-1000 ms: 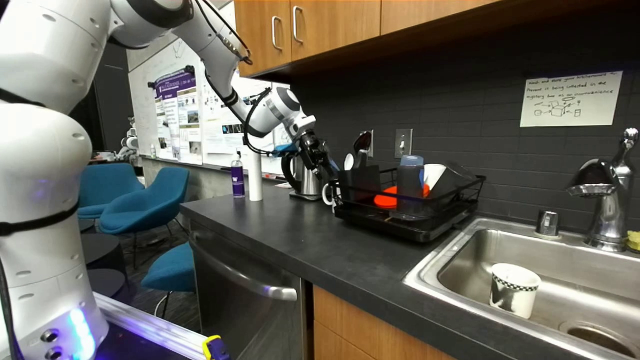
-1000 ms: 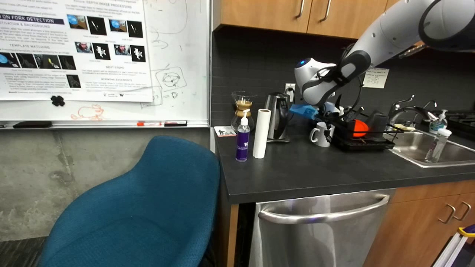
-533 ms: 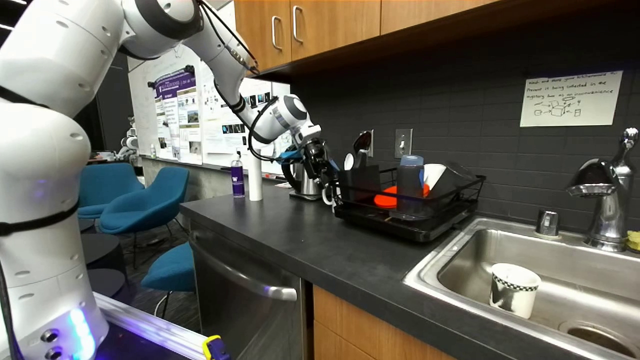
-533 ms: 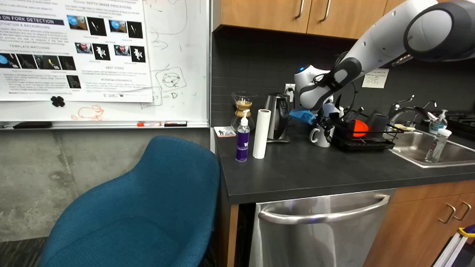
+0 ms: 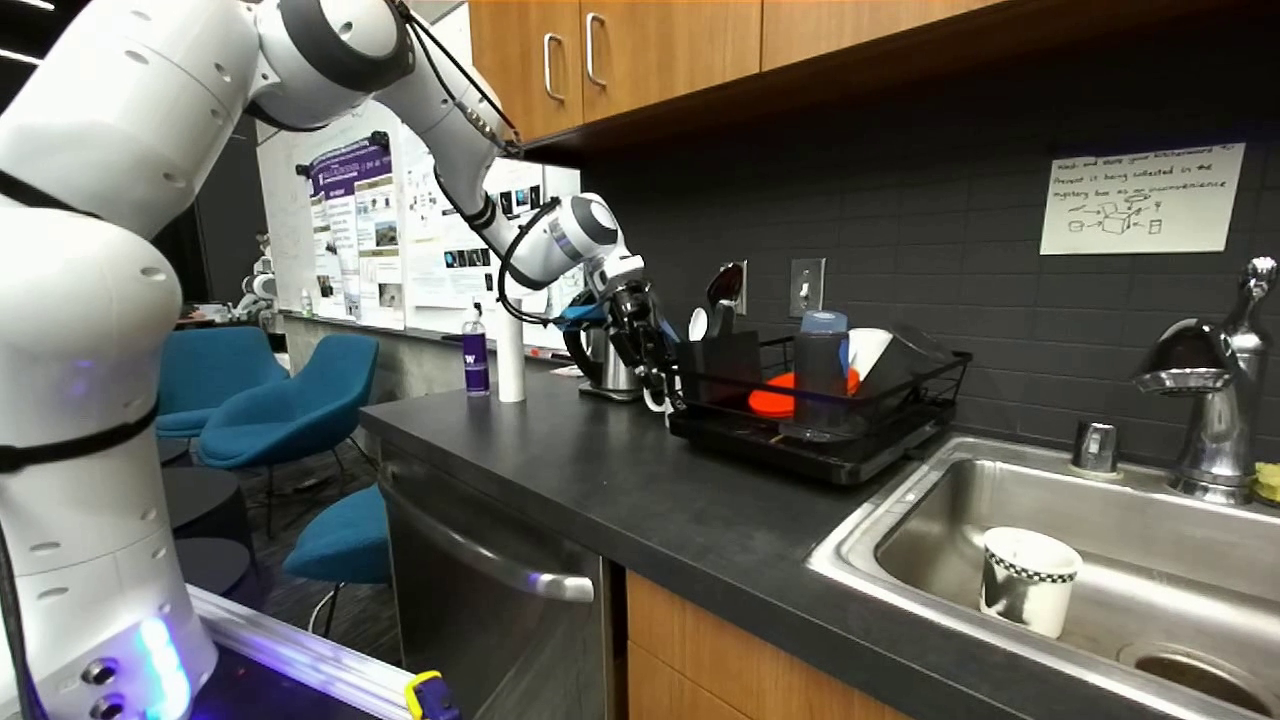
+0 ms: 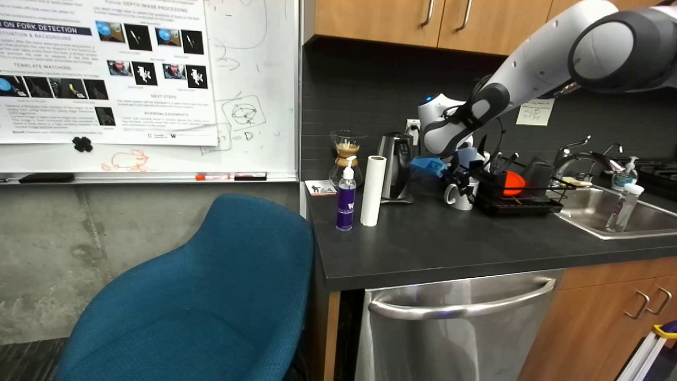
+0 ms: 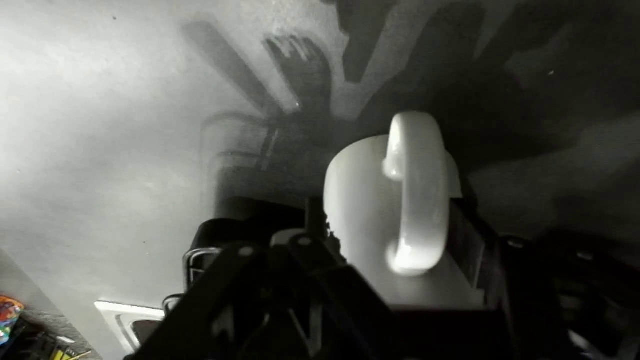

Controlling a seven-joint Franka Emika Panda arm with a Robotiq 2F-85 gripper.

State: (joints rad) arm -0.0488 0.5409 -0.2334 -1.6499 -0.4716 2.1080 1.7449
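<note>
A white mug (image 7: 360, 215) with a dark print stands upright on the dark counter, beside the dish rack. Its handle (image 7: 425, 200) faces the camera in the wrist view and points left in an exterior view, where the mug (image 6: 461, 203) is partly covered by the fingers. From above, my gripper (image 7: 389, 212) is closing over part of the mug's rim and wall. The right finger's pad (image 7: 466, 242) meets the mug wall, and the left finger overlaps its other edge. In an exterior view my gripper (image 5: 662, 382) hides most of the mug.
The black dish rack (image 5: 850, 465) holds an orange-red bowl (image 6: 513, 183), cups and utensils, close to the gripper. A kettle (image 6: 394, 169), a white roll (image 6: 373, 190) and a purple bottle (image 6: 345, 203) stand nearby. A cup (image 5: 1030, 590) sits in the sink.
The arm has come down and the gripper has dropped over part of the mug. Its fingers have drawn inward, and the mug has shifted slightly to the right in an exterior view.
</note>
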